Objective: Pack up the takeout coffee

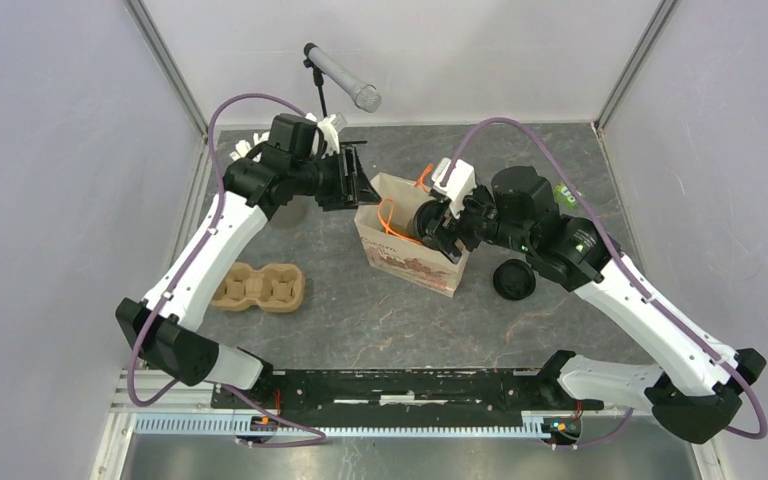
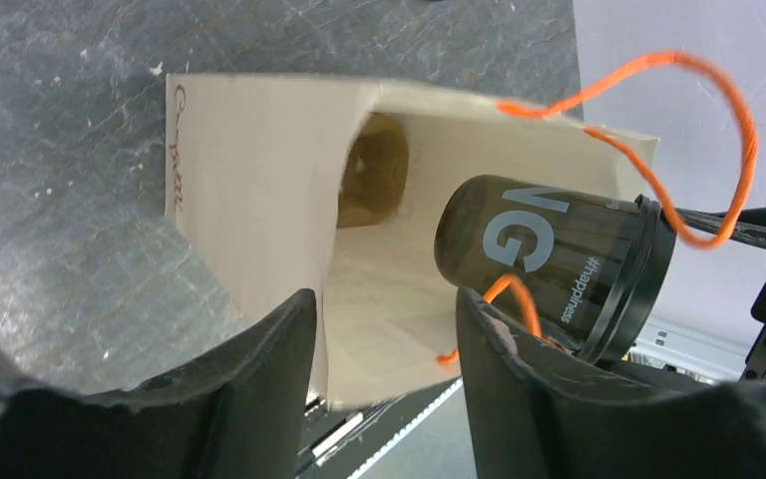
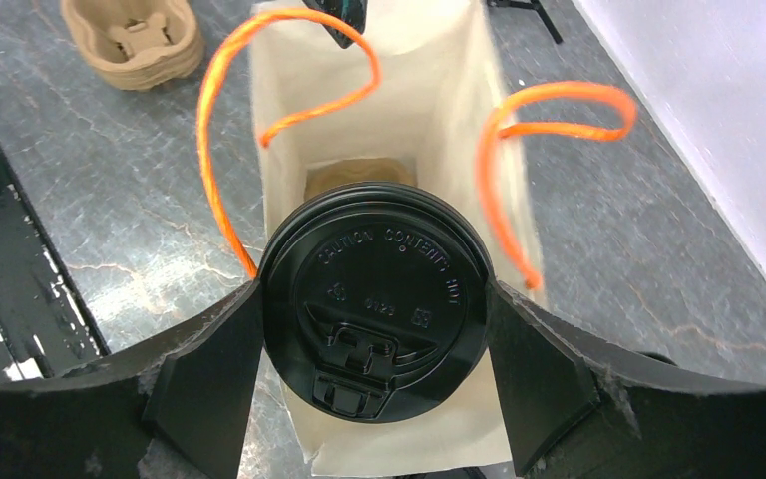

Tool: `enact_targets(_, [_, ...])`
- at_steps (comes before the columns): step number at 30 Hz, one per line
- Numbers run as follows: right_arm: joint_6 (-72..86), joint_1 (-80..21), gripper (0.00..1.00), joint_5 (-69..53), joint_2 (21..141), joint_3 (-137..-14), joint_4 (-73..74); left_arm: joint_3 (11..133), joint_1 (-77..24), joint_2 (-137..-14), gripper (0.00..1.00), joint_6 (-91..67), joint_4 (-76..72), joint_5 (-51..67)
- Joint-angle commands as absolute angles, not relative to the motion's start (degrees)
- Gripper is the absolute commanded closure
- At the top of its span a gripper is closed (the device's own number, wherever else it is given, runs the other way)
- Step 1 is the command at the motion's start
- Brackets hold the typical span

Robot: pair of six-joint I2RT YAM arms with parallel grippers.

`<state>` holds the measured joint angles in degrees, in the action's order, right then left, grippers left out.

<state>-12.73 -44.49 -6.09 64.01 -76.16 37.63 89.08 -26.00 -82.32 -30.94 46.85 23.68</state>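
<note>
The brown paper bag (image 1: 405, 245) with orange string handles stands tilted at mid-table, its mouth facing up and right. My right gripper (image 1: 430, 228) is shut on the takeout coffee, a black cup with a black lid (image 3: 374, 304). It holds the cup tilted, base first, at the bag's mouth (image 3: 389, 130). The left wrist view shows the cup (image 2: 549, 254) with its base just inside the bag (image 2: 249, 190). My left gripper (image 2: 384, 304) is open and straddles the bag's upper-left rim, one finger outside and one inside. It also shows in the top view (image 1: 360, 185).
A loose black lid lies on the table right of the bag. A brown cardboard cup carrier (image 1: 260, 288) lies to the left. A brown cardboard piece (image 3: 359, 175) lies at the bag's bottom. A microphone on a stand (image 1: 345, 80) is at the back.
</note>
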Motion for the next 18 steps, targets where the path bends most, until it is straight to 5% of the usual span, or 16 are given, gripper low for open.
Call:
enact_targets(1, [-14.88,-45.84,0.32,-10.63,61.5,-74.45,34.54,92.11,-26.09,-79.07,0.35,-26.68,55.49,21.7])
enact_targets(5, [-16.37,-48.17,0.32,-8.64,60.31,-72.07,35.94,90.1,-26.04,-75.53,0.25,-23.73,59.12,22.19])
enact_targets(18, [-19.92,-58.42,0.33,2.28,55.86,-65.26,40.9,79.13,-26.09,-64.29,0.19,-23.43,60.32,32.54])
